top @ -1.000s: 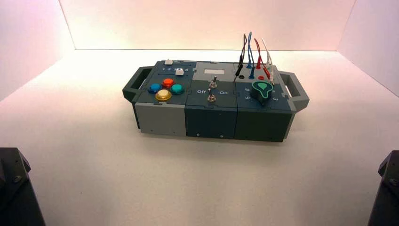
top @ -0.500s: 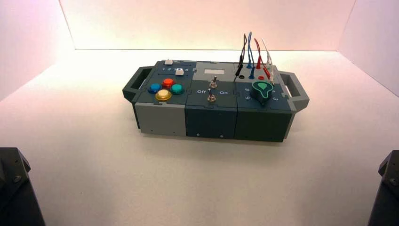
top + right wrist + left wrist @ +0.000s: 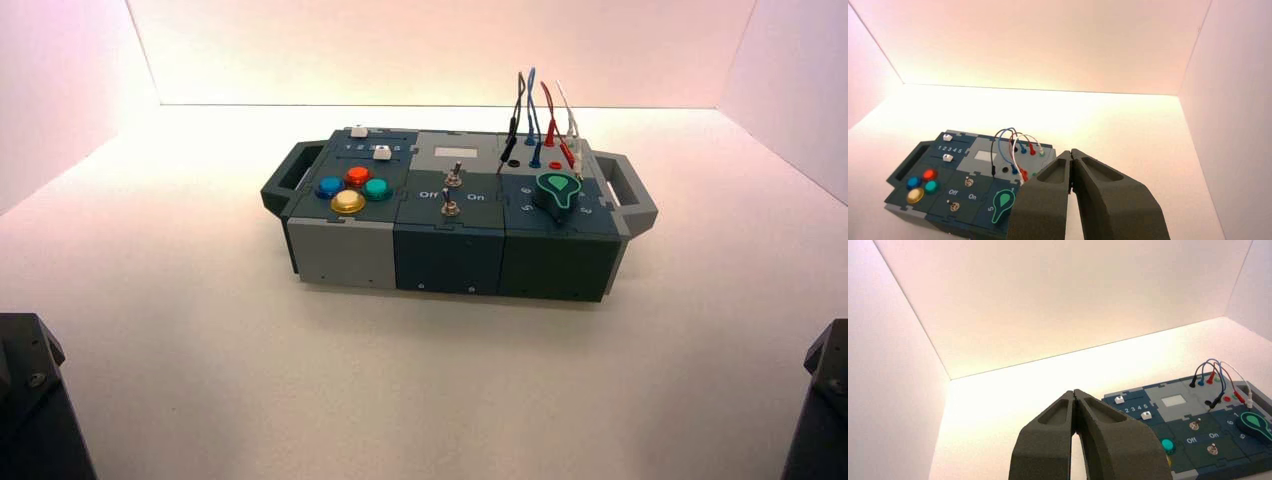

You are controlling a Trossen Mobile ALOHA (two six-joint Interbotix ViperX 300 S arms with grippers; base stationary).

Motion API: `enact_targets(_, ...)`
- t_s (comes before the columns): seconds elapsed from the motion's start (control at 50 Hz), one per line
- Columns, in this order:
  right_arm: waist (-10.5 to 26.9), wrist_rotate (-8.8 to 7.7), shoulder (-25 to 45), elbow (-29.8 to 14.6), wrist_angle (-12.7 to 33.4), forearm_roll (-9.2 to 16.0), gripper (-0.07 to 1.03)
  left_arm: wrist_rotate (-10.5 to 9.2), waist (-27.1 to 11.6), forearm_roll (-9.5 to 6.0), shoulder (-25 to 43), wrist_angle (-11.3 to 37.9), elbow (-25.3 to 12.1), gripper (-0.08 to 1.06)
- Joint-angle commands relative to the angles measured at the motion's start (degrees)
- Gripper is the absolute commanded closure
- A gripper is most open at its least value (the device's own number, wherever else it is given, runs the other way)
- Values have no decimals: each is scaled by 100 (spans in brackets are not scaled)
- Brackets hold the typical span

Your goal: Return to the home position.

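The box [image 3: 455, 250] stands in the middle of the white table, with a handle at each end. It bears blue, red, teal and yellow buttons [image 3: 350, 189] on its left part, two toggle switches [image 3: 451, 191] between "Off" and "On" in the middle, and a green knob [image 3: 556, 189] and coloured wires [image 3: 540, 115] on its right part. My left arm [image 3: 30, 400] is parked at the near left corner and my right arm [image 3: 825, 390] at the near right corner. My left gripper [image 3: 1075, 392] is shut and empty, well back from the box. My right gripper [image 3: 1071, 151] is shut and empty too.
White walls close the table at the back and both sides. Two white sliders [image 3: 1133, 407] with numbers 1 to 5 sit on the box's far left part. A pale display window [image 3: 1173, 400] lies behind the switches.
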Motion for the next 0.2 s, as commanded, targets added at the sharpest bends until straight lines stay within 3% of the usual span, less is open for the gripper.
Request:
enact_targets(0.02,35,18,114,-88,-44,0,99,-26,26,0,-9,35,-18,101)
enact_targets(0.2,35,18,114,-88,-44,0,99,-62,26,-9,-18,44,0,101)
